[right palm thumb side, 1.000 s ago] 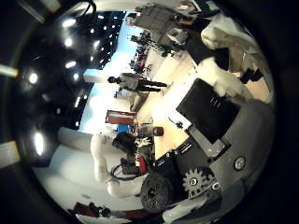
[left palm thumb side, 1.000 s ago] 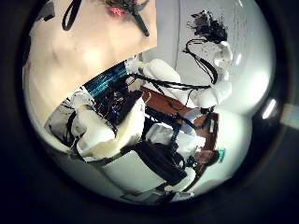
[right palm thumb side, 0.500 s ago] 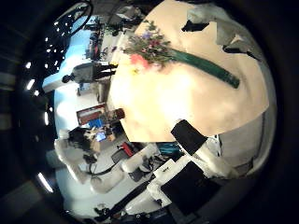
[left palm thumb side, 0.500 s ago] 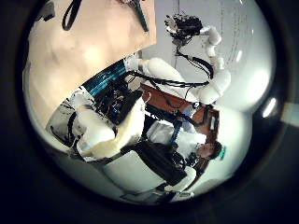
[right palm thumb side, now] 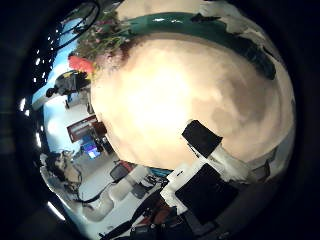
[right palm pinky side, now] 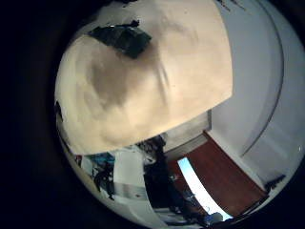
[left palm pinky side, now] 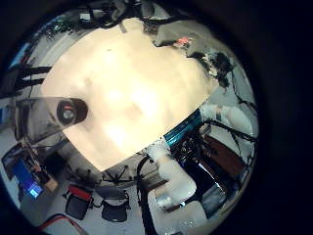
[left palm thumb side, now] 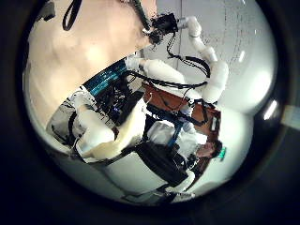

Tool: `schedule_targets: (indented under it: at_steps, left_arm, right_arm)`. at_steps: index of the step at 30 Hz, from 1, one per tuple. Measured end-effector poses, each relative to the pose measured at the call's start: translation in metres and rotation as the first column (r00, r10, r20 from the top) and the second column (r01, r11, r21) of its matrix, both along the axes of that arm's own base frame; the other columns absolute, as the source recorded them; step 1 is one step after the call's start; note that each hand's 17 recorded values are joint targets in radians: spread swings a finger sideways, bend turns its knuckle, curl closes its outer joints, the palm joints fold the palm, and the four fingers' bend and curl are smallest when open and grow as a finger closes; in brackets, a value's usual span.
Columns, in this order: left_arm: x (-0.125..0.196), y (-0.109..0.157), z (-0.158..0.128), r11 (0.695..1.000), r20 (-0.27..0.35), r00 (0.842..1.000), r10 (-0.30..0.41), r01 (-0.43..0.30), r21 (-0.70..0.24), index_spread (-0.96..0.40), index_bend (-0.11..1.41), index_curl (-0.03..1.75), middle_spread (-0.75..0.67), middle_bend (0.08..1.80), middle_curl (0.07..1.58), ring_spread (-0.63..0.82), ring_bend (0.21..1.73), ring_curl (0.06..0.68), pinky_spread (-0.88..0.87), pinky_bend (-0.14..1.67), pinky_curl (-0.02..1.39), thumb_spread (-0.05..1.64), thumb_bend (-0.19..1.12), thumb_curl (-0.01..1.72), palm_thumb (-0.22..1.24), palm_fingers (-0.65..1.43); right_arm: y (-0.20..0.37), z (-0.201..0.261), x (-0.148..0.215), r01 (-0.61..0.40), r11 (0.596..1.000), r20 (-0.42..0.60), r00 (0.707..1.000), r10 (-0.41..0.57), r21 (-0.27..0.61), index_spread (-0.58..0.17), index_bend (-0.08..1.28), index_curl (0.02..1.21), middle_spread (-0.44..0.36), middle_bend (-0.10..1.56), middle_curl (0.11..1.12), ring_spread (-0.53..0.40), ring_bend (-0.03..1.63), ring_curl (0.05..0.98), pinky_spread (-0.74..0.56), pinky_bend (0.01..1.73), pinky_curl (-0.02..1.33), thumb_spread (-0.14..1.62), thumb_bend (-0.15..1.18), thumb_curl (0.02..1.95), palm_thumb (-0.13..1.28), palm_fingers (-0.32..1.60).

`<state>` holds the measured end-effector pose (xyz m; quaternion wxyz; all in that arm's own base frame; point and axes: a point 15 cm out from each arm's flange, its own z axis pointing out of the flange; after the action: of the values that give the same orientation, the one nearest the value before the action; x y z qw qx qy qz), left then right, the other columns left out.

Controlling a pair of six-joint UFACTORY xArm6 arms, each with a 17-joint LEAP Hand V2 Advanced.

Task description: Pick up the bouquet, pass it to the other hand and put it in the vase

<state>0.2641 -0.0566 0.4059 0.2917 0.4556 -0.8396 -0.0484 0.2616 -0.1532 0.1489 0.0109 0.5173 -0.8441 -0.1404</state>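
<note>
The bouquet (right palm thumb side: 190, 22) lies flat on the rectangular table (right palm thumb side: 170, 90), with a long wrapped stem and flowers (right palm thumb side: 92, 48) at one end. It fills the edge of the right thumb side palm view, so my right hand is just above it; one of its fingers (right palm thumb side: 208, 138) is straight and off the bouquet. The right little finger side palm view shows dark leaves (right palm pinky side: 119, 36) on the table. In the left little finger side palm view my right hand (left palm pinky side: 217, 65) is at the bouquet (left palm pinky side: 181, 40), and the vase (left palm pinky side: 68, 112) stands upright far across the table. My left hand (left palm thumb side: 108, 127) is relaxed and holds nothing.
The table edge (left palm pinky side: 127, 162) runs near my left arm. Chairs (left palm pinky side: 93, 204) and equipment stand on the floor beyond it. A desk with a screen (right palm pinky side: 195, 172) stands past the table edge in the right little finger side palm view.
My right hand has turned from facing the room to facing the table and has come down close over the bouquet. In the left thumb side palm view it has moved toward the table. My left hand has stayed still.
</note>
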Motion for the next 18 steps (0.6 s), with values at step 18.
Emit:
schedule_targets:
  at_steps: [18]
  left_arm:
    - [0.002,0.003,-0.007,1.000,-0.023,1.000,0.000,0.000,0.014,-0.05,0.18,0.38,0.15,0.27,0.39,0.24,0.77,0.143,0.34,0.64,0.00,1.20,-0.02,0.29,0.29,0.30]
  right_arm:
    - [-0.013,0.030,-0.002,0.074,0.997,0.069,0.995,-0.073,-0.012,-0.218,0.27,0.46,-0.005,0.55,0.42,-0.086,0.94,0.338,0.13,0.75,0.18,1.03,-0.03,0.44,0.65,0.36]
